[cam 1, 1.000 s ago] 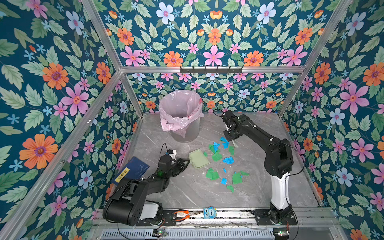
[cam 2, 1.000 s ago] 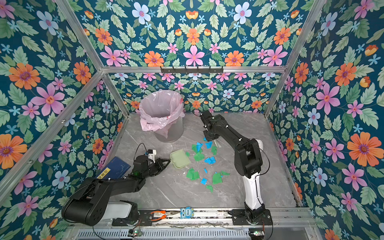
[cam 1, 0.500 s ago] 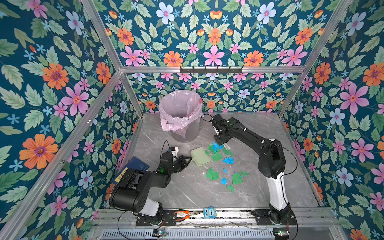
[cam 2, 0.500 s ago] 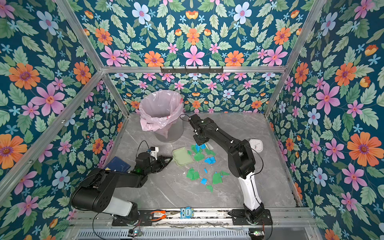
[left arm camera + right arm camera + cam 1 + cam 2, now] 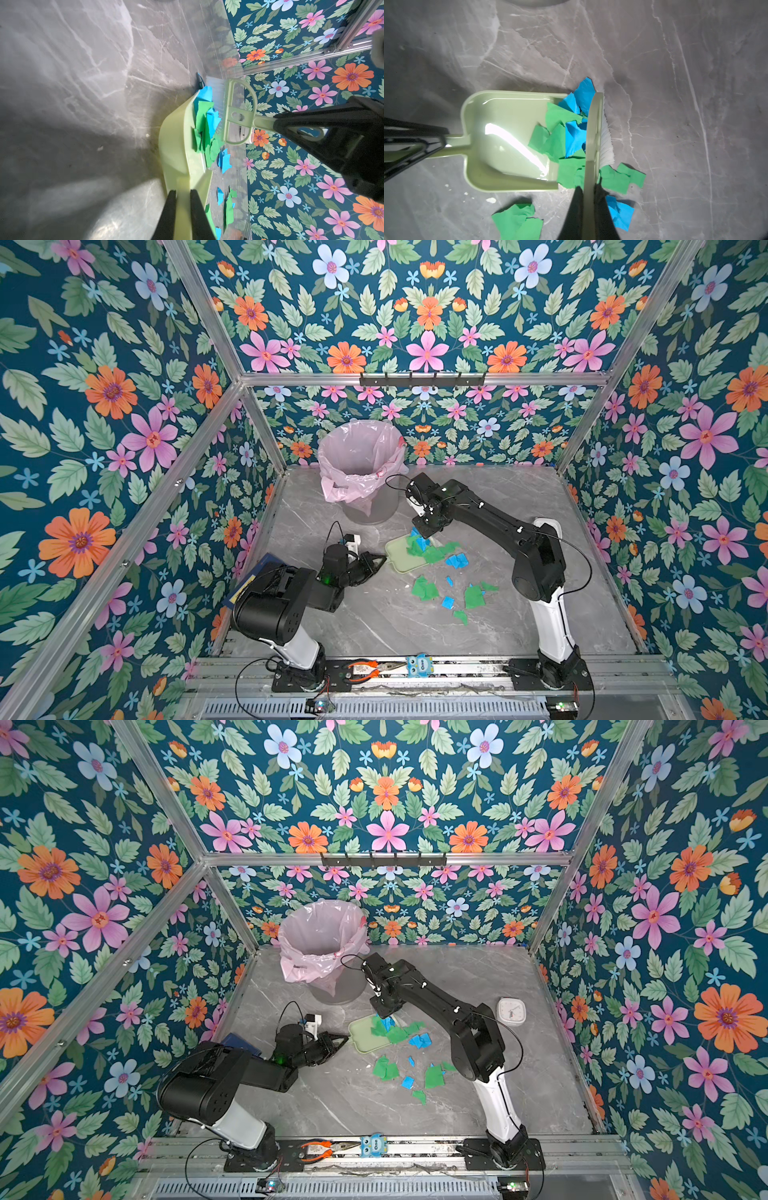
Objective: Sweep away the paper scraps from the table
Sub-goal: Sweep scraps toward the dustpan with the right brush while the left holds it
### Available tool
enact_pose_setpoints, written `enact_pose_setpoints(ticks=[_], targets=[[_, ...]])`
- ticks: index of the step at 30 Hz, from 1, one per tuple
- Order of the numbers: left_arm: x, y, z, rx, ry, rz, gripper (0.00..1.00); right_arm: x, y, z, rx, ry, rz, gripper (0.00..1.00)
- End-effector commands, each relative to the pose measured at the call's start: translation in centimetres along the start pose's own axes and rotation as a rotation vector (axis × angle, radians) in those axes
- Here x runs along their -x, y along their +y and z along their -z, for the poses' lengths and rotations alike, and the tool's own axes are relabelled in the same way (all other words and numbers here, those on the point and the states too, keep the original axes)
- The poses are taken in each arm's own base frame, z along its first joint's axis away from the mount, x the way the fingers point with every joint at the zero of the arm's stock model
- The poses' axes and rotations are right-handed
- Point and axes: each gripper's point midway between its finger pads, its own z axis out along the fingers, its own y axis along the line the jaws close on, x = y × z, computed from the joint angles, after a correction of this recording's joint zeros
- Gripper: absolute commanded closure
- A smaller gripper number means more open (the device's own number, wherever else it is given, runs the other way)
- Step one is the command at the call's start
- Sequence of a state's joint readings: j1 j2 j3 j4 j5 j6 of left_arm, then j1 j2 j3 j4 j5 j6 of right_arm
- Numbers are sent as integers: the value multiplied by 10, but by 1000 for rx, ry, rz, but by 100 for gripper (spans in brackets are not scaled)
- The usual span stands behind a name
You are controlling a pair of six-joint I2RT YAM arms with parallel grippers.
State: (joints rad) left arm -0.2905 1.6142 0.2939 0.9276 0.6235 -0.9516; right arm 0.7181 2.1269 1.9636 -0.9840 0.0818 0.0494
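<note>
Fig.: My left gripper (image 5: 380,562), arm folded low w/ forearm reaching toward centre, pinches the handle of the pale green plastic dustpan (image 5: 395,559), which lies on the grey marble-pattern table (image 5: 374,626). My right gripper (image 5: 588,192), arm stretched across & wrist pointing down, clamps the pale green white-bristled brush (image 5: 594,128). Green & blue paper scraps (image 5: 560,133): some in dustpan mouth against brush, rest on table nearby.

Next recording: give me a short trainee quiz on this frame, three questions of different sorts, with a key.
1. Which gripper holds the brush?
2. True or false: all the paper scraps lie inside the dustpan.
3. The left gripper grips the dustpan by: A its handle, B its rim, C nothing, it is open.
Key: 1 the right gripper; 2 false, several lie loose on the table; 3 A.
</note>
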Motion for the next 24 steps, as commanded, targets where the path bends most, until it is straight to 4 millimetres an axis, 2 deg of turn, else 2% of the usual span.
enact_pose_setpoints(ticks=[1,7,16,20,24], targets=[[1,-3,-1,-19,-7,-9,100,-6,17,0,53,30,27,100],[-1,-1,0,-24,-8,3,100,-5,32,2,78,28,45,100],[-1,-5,-1,-61,-10,17,100,3,47,16,139,-16,18,100],[0,-8,-1,-70,-12,17,100,5,46,24,136,-36,4,100],[1,-13,0,-92,-14,11,100,8,39,40,116,-76,-19,100]])
